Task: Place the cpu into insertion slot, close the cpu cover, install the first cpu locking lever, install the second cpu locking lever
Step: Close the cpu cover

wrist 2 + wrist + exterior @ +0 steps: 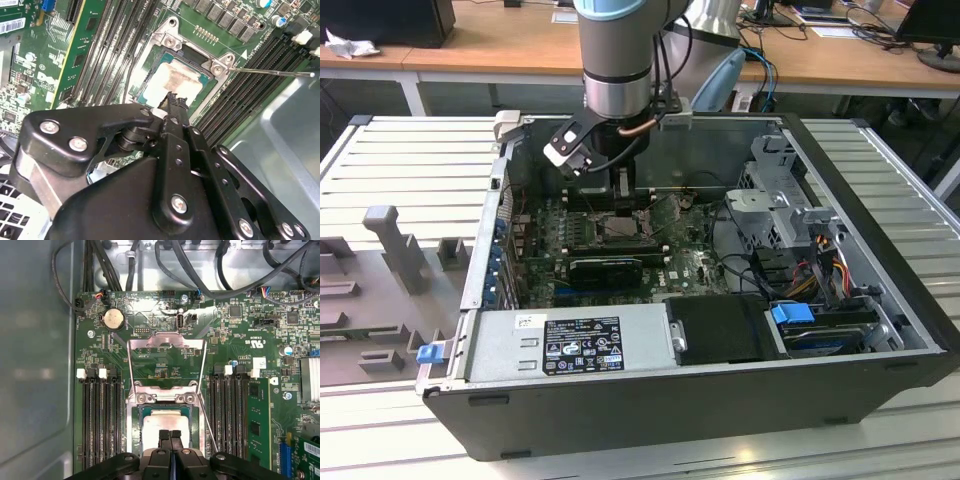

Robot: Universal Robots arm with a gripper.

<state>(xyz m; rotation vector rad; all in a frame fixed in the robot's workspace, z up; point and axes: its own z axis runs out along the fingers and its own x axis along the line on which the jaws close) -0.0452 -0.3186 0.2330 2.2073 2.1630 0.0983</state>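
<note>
Observation: the pincer (170,433) hangs low over the motherboard (150,315) inside the open computer case (700,410), in the upper middle of the exterior view. In both wrist views its two fingers are pressed together with nothing between them.

The cpu (165,419) lies in the insertion slot (133,422), pale top up. The closed tips sit over its near edge; we cannot tell whether they touch it.

The cpu cover (167,342) is swung back on its hinge, with green board showing through its window. A locking lever (275,71) sticks out sideways, away from the socket, so it is not latched. The memory slots (100,420) flank the socket on both sides.

Judgement: placing looks done and closing the cover is not.

Notes on doing this well:
- Confirm the chip sits flat and level within the metal rim; if it is tilted, the cover will bind.
- Keep the closed tips light on the chip, with no sideways drag, since the contacts underneath are fragile.
- Push on the cover's frame, never through its window.
- Keep the lever rod clear of the frame's path.
</note>
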